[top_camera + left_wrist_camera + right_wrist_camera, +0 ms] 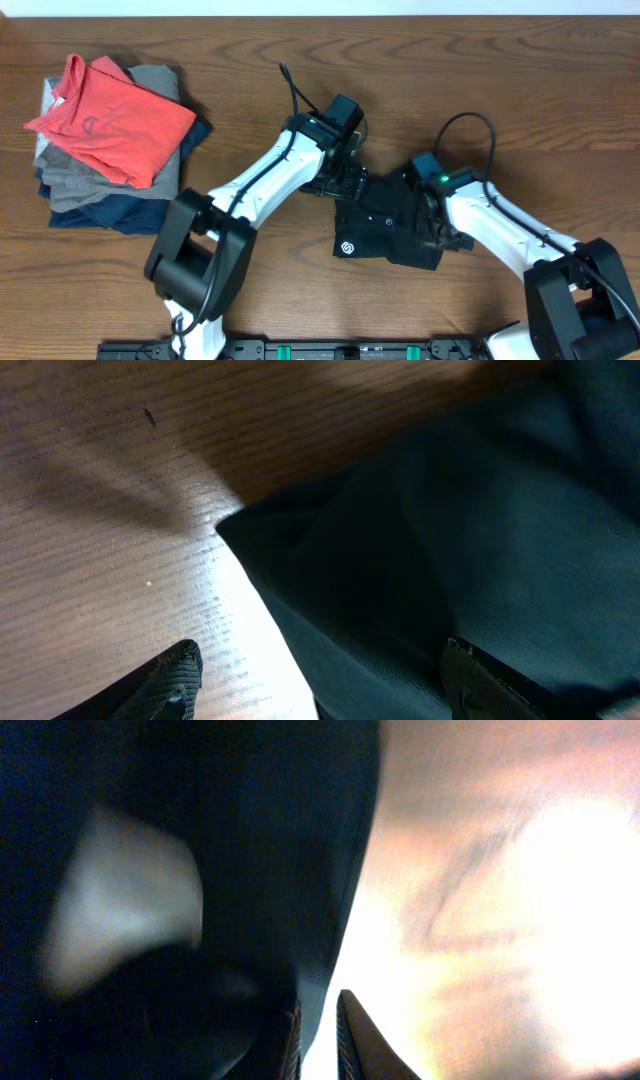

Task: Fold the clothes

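The black shirt [385, 225] lies folded on the table [290, 300] right of centre in the overhead view, its white logo [347, 247] at the lower left corner. The right gripper [440, 238] sits on the shirt's right edge; in the blurred wrist view its jaws are nearly together, pinching that edge. Further up, the left gripper [345, 183] is at the shirt's upper left edge with its jaws spread wide; one finger is over bare wood and the other over the cloth, gripping nothing. In the upper left, well apart, a red shirt [115, 120] tops a pile [110, 205] of grey and navy clothes.
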Action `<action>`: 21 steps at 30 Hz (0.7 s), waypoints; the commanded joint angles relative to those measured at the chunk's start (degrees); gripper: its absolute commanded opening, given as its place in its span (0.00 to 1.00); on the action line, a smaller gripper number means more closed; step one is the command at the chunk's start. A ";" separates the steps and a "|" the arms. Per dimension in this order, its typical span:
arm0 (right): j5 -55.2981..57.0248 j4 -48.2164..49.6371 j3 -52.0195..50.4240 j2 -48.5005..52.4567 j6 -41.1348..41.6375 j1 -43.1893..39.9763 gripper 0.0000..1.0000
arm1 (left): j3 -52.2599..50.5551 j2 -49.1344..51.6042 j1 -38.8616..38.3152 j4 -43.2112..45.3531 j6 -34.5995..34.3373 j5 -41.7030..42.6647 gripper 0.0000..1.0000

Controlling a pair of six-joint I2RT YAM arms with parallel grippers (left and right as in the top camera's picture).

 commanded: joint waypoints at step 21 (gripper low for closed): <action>-4.04 12.04 6.45 -2.40 -17.46 -9.01 0.32 | 0.79 0.90 1.33 -19.56 -14.78 -0.35 0.77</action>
